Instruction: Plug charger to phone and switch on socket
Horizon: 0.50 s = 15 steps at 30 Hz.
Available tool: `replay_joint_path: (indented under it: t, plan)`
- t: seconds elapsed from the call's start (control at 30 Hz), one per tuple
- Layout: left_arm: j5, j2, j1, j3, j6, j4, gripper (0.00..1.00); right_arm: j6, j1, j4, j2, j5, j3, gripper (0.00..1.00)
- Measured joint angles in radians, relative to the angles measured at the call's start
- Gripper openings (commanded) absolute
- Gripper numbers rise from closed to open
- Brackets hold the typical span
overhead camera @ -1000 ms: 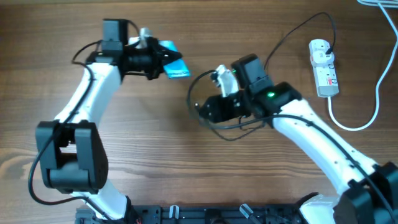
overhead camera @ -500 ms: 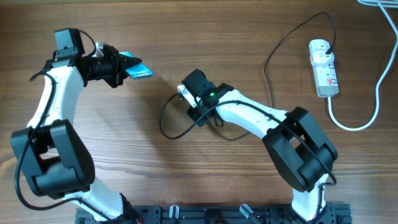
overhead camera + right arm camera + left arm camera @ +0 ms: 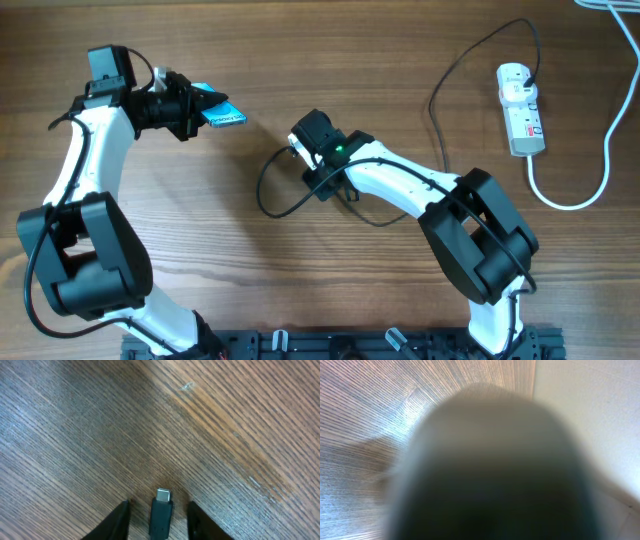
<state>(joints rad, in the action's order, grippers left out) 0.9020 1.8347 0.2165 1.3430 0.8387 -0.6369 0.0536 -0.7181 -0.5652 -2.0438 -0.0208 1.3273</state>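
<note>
- The left gripper (image 3: 192, 104) has swung the phone (image 3: 220, 112) out to the far left and stays clamped on its end (its own camera gives only blur).
- The right gripper (image 3: 300, 152) has followed to mid-table. Its jaws stand part-open, with the charger (image 3: 161, 510) tip between them and a gap on either side, so a firm hold looks doubtful.
- Tip and phone are near but apart, so plugging is still to come. The socket (image 3: 522, 108), far right, is untouched.

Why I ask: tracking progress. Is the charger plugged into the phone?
No, the charger tip sits between the right jaws over bare wood.
</note>
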Motion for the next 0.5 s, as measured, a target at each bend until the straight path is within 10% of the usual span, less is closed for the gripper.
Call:
replay_joint_path:
  t: [0.5]
  plan:
    - [0.0,0.0,0.0,0.0,0.0,0.0,0.04,0.016,0.001,-0.074,0.003,0.032,0.009,0.07]
